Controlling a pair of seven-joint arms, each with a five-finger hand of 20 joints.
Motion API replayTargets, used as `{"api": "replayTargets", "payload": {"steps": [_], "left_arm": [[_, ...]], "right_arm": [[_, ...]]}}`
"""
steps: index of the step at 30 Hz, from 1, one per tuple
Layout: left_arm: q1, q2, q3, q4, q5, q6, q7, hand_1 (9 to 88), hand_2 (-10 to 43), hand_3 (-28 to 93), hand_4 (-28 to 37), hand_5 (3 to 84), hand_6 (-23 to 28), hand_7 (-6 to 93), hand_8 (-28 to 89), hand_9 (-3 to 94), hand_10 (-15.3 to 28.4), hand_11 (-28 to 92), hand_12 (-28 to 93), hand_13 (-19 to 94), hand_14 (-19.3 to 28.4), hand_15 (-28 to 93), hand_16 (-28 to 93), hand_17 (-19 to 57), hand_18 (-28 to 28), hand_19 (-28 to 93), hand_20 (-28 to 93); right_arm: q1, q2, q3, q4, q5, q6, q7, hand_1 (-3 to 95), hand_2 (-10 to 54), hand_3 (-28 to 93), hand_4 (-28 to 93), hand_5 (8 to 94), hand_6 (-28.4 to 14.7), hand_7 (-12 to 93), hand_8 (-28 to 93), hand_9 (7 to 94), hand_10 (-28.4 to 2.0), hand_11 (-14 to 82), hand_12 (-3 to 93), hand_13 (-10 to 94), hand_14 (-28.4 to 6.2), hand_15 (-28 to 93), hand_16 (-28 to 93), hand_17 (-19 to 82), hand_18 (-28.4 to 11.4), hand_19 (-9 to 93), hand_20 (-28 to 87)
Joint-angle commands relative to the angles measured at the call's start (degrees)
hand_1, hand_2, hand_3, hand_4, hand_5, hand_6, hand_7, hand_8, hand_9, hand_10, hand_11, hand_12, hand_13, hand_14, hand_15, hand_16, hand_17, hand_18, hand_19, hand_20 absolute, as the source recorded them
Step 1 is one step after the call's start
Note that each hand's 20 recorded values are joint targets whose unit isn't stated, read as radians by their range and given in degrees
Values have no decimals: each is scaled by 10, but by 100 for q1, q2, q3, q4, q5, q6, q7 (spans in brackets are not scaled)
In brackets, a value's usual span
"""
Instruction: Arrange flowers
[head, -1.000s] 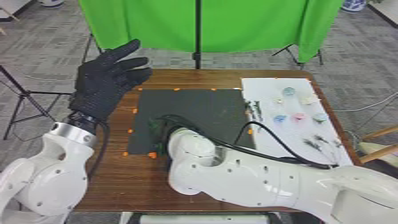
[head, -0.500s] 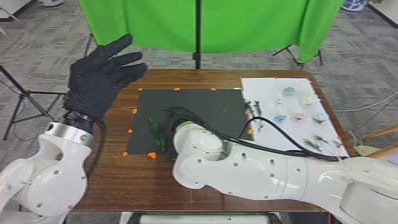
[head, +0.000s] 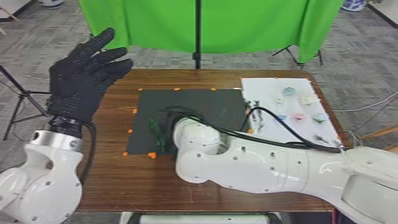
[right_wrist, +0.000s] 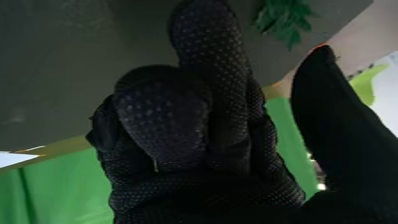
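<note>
Flowers (head: 299, 117) on sheet (head: 263, 90) (head view)

Head view: bright, diffuse illumination; sheet (head: 263, 90) strongly lit. Right wrist view: dark foreground, brighter background, small glare spots.
</note>
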Motion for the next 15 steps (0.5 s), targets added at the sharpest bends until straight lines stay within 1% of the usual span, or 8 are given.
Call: {"api": "replayTargets", "payload": {"steps": [1,3,4,7,9,11,13,15], "left_arm": [[33,9,7,0,-47,64,23,211,82,775,-261,359,91,123,-82,330,208,278,132,254,284,569,-102,-46,260,625,274],[-89,-16,84,43,-47,74,-27,211,82,774,-260,359,91,123,-82,329,207,277,131,255,284,568,-104,-46,260,626,272],[-122,-14,102,56,-48,45,-5,211,83,774,-261,358,91,121,-82,329,206,274,130,255,283,569,-104,-45,260,626,271],[-200,-19,124,91,-38,-4,-73,210,84,772,-261,357,90,119,-80,330,206,274,131,254,282,570,-105,-45,259,628,269],[-244,-14,146,108,-41,-28,-62,209,84,772,-260,357,90,118,-80,330,205,273,131,254,281,571,-105,-44,259,629,268],[-243,-3,161,115,-43,-40,-48,209,84,771,-259,357,90,117,-80,331,205,273,131,256,281,573,-106,-44,258,630,268],[-215,1,136,98,-49,-28,-45,209,84,771,-259,357,90,116,-79,331,204,273,131,257,280,574,-107,-44,258,631,266],[-172,7,113,83,-56,11,-25,208,84,771,-258,357,90,115,-79,331,204,273,130,257,278,576,-108,-43,258,632,265]], "right_arm": [[-155,-33,229,-76,306,-510,-324,318,58,713,-218,776,-52,106,-115,927,-138,314,196,860,-94,663,197,434,-266,932,391],[-224,-51,297,-48,268,-561,-295,320,69,704,-214,772,-48,105,-115,920,-140,313,197,856,-96,660,197,427,-262,932,382],[-197,-43,271,-44,255,-569,-304,321,73,701,-211,768,-46,105,-116,919,-141,312,198,853,-96,658,196,426,-260,932,376],[-250,-63,314,-27,288,-635,-256,323,76,695,-208,762,-43,103,-117,917,-140,312,198,852,-96,657,195,424,-258,932,368],[-274,-73,328,-8,282,-673,-229,323,78,691,-207,757,-41,103,-117,916,-140,313,198,851,-96,658,194,424,-258,932,366],[-281,-71,312,15,307,-698,-195,323,80,687,-206,755,-41,103,-118,915,-140,313,198,850,-96,658,194,422,-258,932,366],[-305,-80,330,35,307,-734,-191,324,82,683,-205,752,-42,101,-119,915,-141,313,199,849,-97,658,195,420,-259,932,366],[-325,-82,346,29,360,-789,-227,324,83,678,-204,745,-44,98,-120,913,-142,313,199,845,-98,659,196,418,-260,932,366]]}}
